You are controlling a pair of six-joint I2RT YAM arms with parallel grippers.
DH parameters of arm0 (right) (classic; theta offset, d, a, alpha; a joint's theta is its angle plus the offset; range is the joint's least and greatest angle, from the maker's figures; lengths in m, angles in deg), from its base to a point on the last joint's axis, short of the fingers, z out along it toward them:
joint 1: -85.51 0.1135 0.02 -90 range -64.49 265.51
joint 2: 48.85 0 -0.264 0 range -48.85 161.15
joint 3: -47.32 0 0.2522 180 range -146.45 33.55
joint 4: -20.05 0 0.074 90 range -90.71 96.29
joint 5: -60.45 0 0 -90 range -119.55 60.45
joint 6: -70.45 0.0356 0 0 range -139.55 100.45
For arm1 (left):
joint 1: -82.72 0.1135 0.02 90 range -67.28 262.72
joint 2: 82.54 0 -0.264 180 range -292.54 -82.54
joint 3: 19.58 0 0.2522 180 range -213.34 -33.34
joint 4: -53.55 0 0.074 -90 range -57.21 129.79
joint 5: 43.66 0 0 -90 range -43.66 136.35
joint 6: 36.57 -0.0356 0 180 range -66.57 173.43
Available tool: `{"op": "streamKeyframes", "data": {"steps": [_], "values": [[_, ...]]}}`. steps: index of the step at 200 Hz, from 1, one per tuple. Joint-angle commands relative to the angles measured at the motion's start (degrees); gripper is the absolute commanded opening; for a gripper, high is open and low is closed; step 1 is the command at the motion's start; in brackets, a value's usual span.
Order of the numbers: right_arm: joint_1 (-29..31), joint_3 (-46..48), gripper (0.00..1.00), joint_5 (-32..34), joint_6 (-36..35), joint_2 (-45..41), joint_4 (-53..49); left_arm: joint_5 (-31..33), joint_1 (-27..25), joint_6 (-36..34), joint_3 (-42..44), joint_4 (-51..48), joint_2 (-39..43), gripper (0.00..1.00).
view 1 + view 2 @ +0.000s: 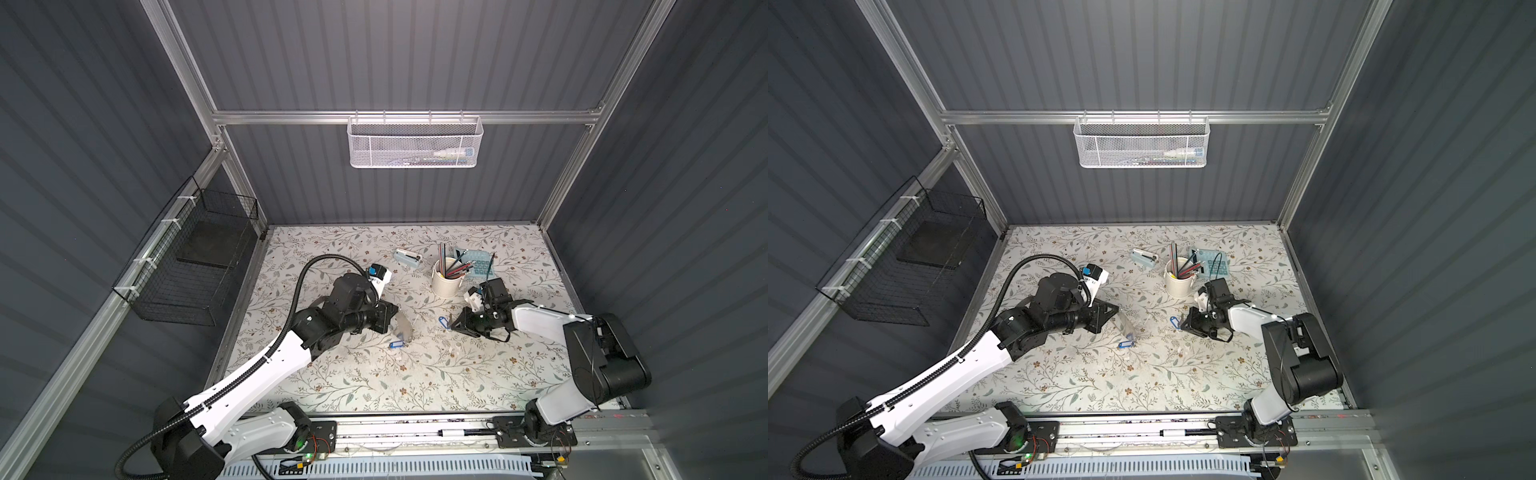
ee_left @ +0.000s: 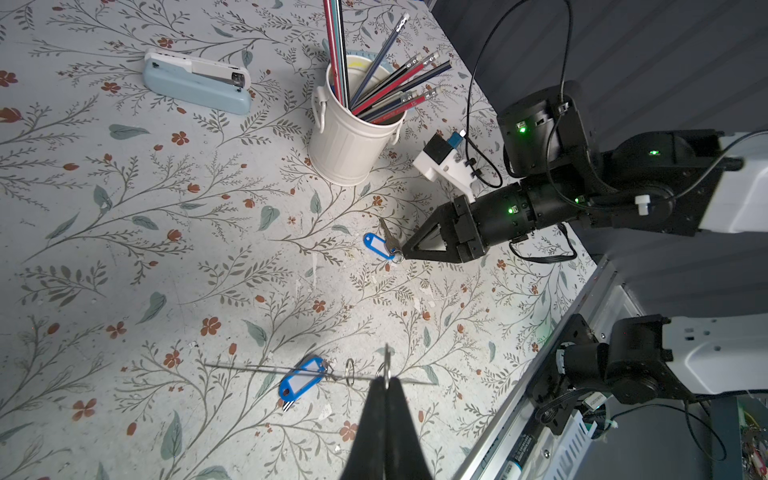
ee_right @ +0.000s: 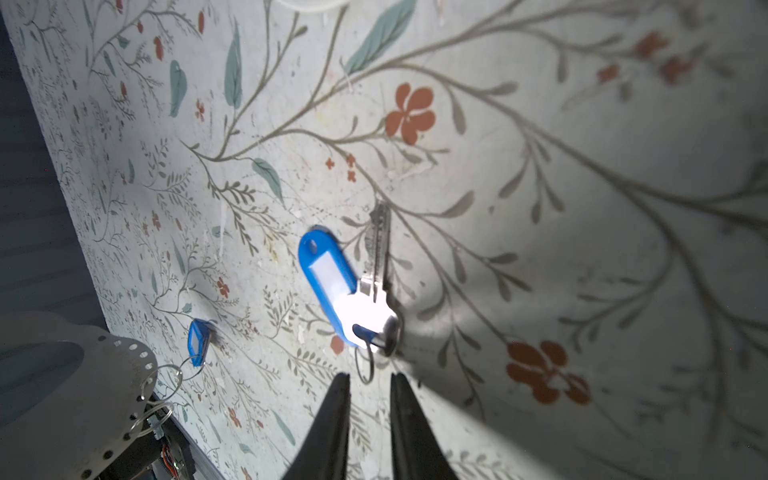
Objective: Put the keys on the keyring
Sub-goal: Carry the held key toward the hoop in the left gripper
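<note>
**Task status: one key judged fitted, one key outstanding.**

1. Nearest my base, the first key, a small metal key with a bright blue plastic label tag [image 2: 301, 380], lies on the floral-patterned table [image 1: 374, 386]. In the right wrist view its wire split ring appears linked through a hole in the rim of the keyring, a large thin flat grey metal oval plate [image 3: 75, 407]. I judge this key to be on the keyring. The link is small, so I cannot confirm it fully.

2. My left gripper [image 2: 386, 386] is closed on the rim of the keyring and holds the plate on edge above the table, just beside the first key.

3. Farther out, the second key, another small metal key with a blue plastic tag [image 3: 376, 257], lies flat on the table, well apart from the keyring. My right gripper [image 3: 370, 375] sits low, just beside it. Its fingers stand narrowly apart with nothing between them, and the key's own split ring lies just ahead of the gap. This key is not yet grasped.

4. Remaining work, as I judge it: grip the second key, carry it to the keyring, and thread its split ring onto the rim.

5. Farthest out stand a white ribbed metal cup of pencils [image 1: 444, 282] and a pale blue plastic stapler [image 1: 408, 258]. Neither is involved.
</note>
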Motion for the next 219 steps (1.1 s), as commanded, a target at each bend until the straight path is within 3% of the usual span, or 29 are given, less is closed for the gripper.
{"op": "streamKeyframes", "data": {"steps": [1, 109, 219], "values": [[0.5, 0.8, 0.22, -0.8, 1.3, -0.6, 0.3, -1.0, 0.3, -0.2, 0.2, 2.3, 1.5, 0.0], [1.7, 0.5, 0.23, -0.5, 2.4, 2.0, 1.5, -0.5, 0.3, -0.2, 0.3, 1.5, 2.5, 0.0], [1.9, -0.3, 0.15, 0.5, 3.1, 3.5, 1.8, -0.4, 0.3, -0.4, 0.2, 1.4, 2.5, 0.0]]}}
